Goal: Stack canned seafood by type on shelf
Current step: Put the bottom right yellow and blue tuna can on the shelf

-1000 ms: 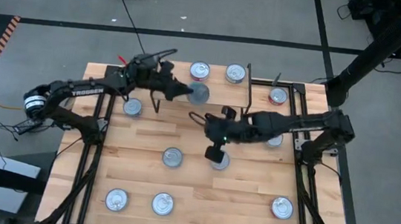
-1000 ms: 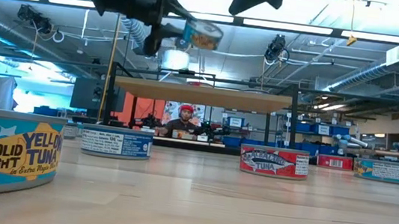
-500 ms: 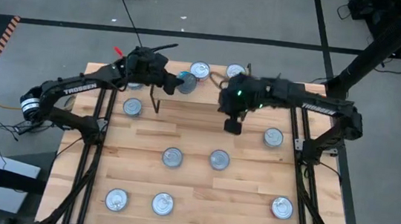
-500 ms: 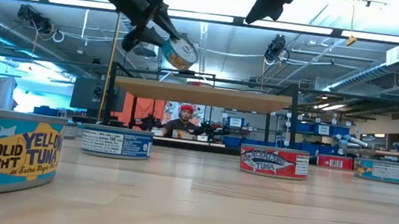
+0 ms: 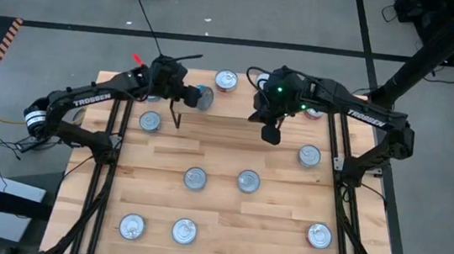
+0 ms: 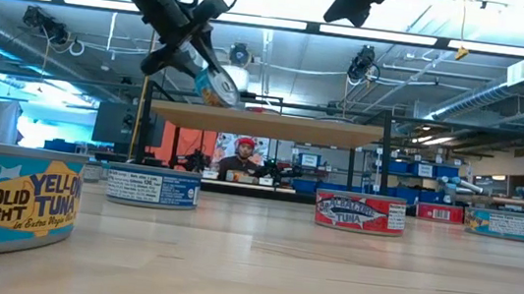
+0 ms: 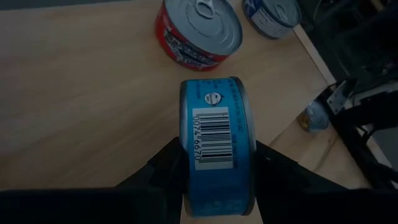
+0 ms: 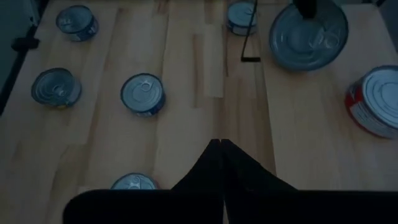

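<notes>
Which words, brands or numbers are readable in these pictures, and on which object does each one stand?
"TRADER JOE'S", "SOLID LIGHT", "YELLOW... TUNA" (cut off): nearest blue can, low view.
"TUNA", upper line too blurred: red can.
"TROSSEN": left arm and right arm, high view.
"0074667", last digit unclear: barcode on blue can held by the left gripper.
Dark-blue can: print too small to read.

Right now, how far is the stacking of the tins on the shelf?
Done: a red tin and a blue-and-white tin sit on the shelf. In hand: the left gripper holds a light-blue tin tilted above it; the right gripper hovers shut, empty. Left: several loose tins lie on the tabletop.
</notes>
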You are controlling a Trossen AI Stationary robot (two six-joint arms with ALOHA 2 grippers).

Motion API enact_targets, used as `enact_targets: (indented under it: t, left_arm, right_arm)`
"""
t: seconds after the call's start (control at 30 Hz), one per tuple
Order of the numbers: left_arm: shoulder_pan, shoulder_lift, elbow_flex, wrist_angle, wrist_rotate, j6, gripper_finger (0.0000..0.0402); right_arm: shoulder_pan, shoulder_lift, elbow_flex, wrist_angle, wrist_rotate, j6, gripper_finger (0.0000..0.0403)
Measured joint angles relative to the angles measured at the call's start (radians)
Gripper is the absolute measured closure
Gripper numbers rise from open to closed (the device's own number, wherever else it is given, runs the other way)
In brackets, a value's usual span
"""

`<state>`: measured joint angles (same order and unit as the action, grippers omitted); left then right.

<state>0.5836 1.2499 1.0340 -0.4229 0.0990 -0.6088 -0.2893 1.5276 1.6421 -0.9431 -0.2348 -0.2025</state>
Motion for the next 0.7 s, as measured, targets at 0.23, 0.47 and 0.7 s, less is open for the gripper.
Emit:
enact_targets:
  t: [0.23, 0.47, 0.7]
  left_arm:
    - [0.0, -0.002, 0.002, -0.032, -0.003, 0.023, 0.0245]
    - [0.0, 0.0, 0.0, -0.05, -0.019, 0.043, 0.0202]
    - [0.007, 0.0, 0.0, -0.049, -0.023, 0.059, 0.0205]
  right_arm:
    - [0.0, 0.0, 0.0, 0.073, 0.0, 0.067, 0.0402]
    - [0.0, 0.0, 0.0, 0.1, 0.005, 0.111, 0.0401]
    - [-0.002, 0.0, 0.0, 0.115, 0.031, 0.126, 0.0401]
